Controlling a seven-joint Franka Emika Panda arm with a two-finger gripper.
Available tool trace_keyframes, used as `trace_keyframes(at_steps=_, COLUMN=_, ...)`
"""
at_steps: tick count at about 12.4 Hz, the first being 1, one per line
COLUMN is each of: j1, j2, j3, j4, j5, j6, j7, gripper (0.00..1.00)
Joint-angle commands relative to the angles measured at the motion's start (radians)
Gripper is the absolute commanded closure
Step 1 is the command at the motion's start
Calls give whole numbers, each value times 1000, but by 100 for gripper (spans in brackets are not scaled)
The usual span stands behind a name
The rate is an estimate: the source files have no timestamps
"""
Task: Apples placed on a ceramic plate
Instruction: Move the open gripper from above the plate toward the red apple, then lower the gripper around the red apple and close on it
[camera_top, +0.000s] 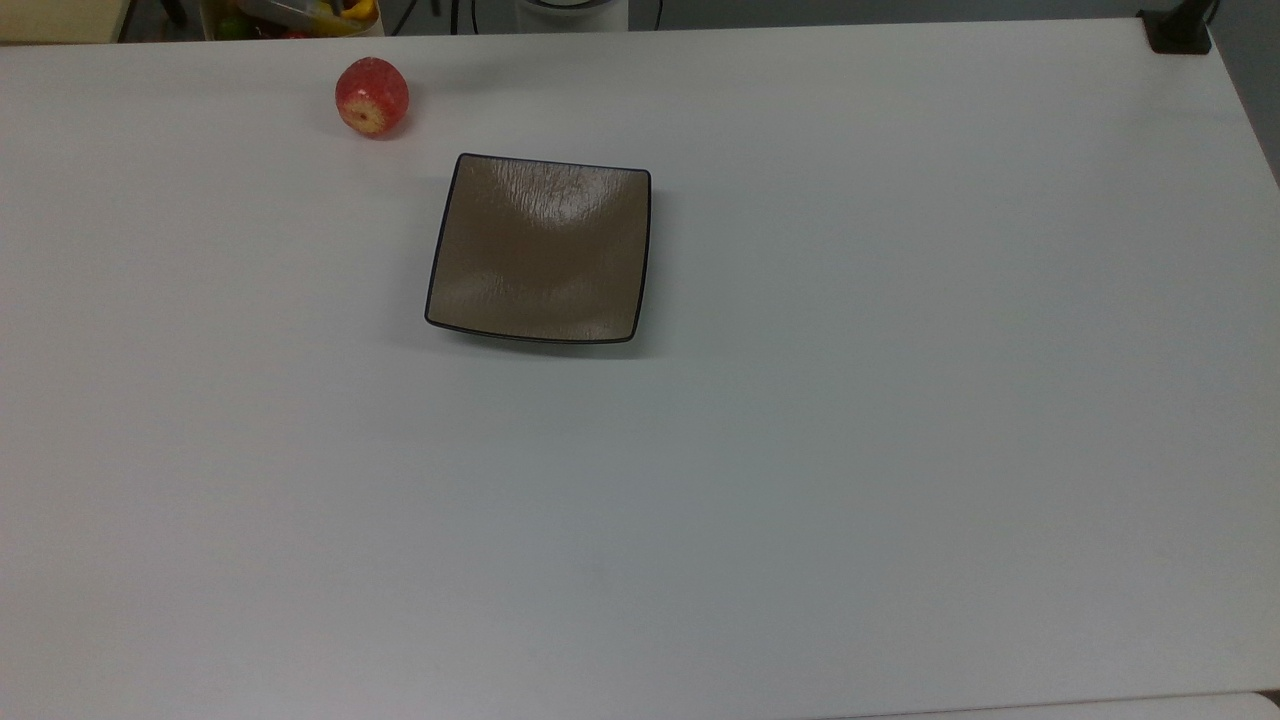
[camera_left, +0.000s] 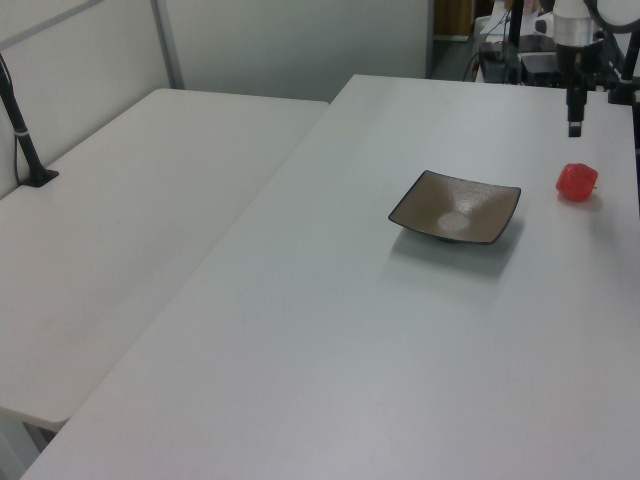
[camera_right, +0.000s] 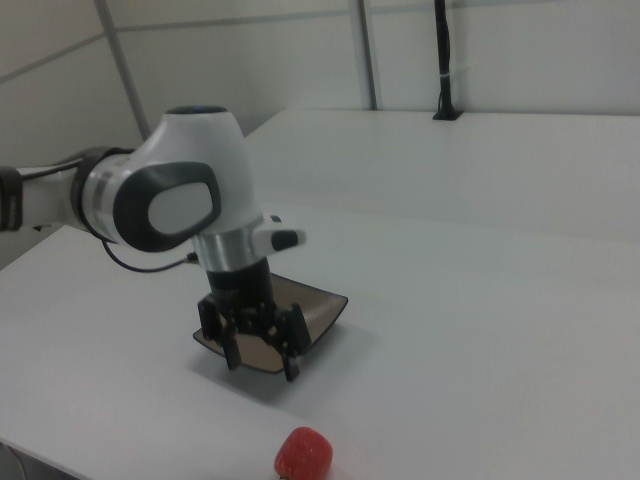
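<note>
Spread-fingered gripper (camera_right: 262, 362) mid-frame in the right view, above the apple (camera_right: 303, 454), before the bare ceramic plate (camera_right: 320, 310).

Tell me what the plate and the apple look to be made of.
The plate: probably glazed ceramic. It is glossy brown, with a bright glare patch, faint streaks and a thin dark rim.
The apple: red, smooth, speckled skin with a yellowish patch at one end. Whether it is real fruit or an imitation cannot be told.
</note>
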Motion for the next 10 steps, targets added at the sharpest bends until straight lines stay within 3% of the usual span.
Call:
trace_keyframes(at_steps=1, j1=8, j2=25, j3=-81, j4=-43, j5=-49, j6=65, j7=-68, gripper=0)
trace_keyframes(at_steps=10, j1=5, j2=191, j3=-101, j4=-64, j5=-75, j6=145, j7=-68, gripper=0)
